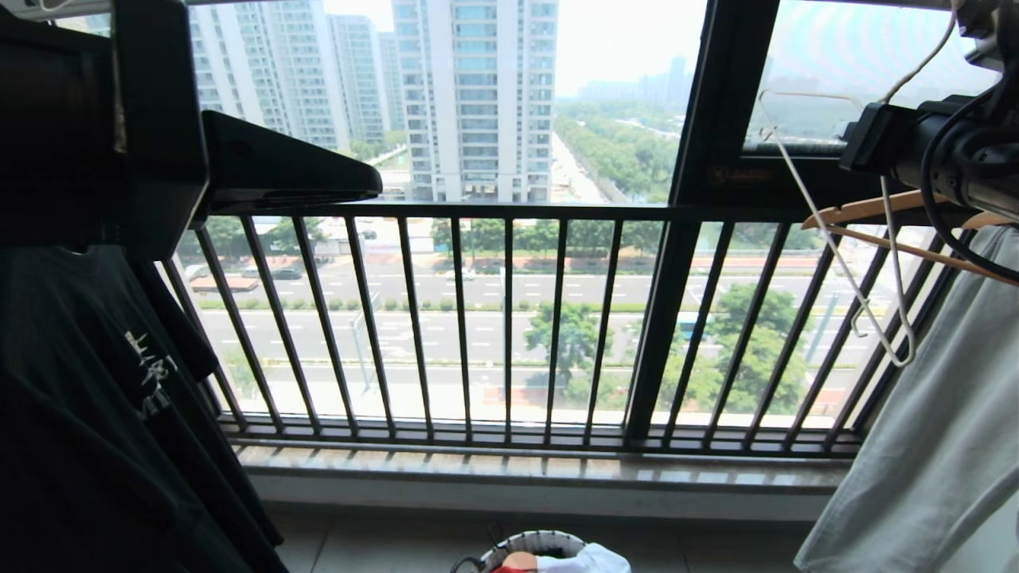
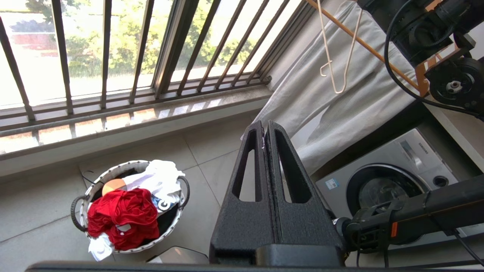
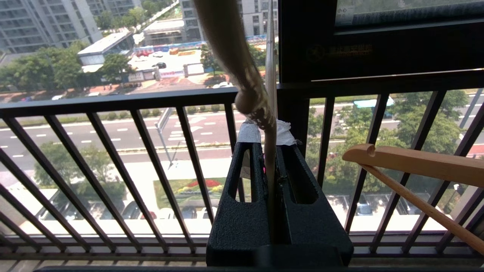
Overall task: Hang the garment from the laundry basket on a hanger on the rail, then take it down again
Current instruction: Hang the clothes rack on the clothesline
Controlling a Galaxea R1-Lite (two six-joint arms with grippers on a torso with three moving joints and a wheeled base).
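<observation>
Head view puts your right gripper at two o'clock, pinching the white wire hanger beside a wooden hanger. Your left gripper sits at nine o'clock, fingers pressed together on nothing. You'll find the red garment heaped in the laundry basket at six o'clock, beside a white shirt

The window railing is faced from head height, with the street far below. The floor and laundry basket are viewed steeply downward from the left wrist. The same railing is seen closely from the right wrist. The white wire hanger is shared by head and left-wrist views.
</observation>
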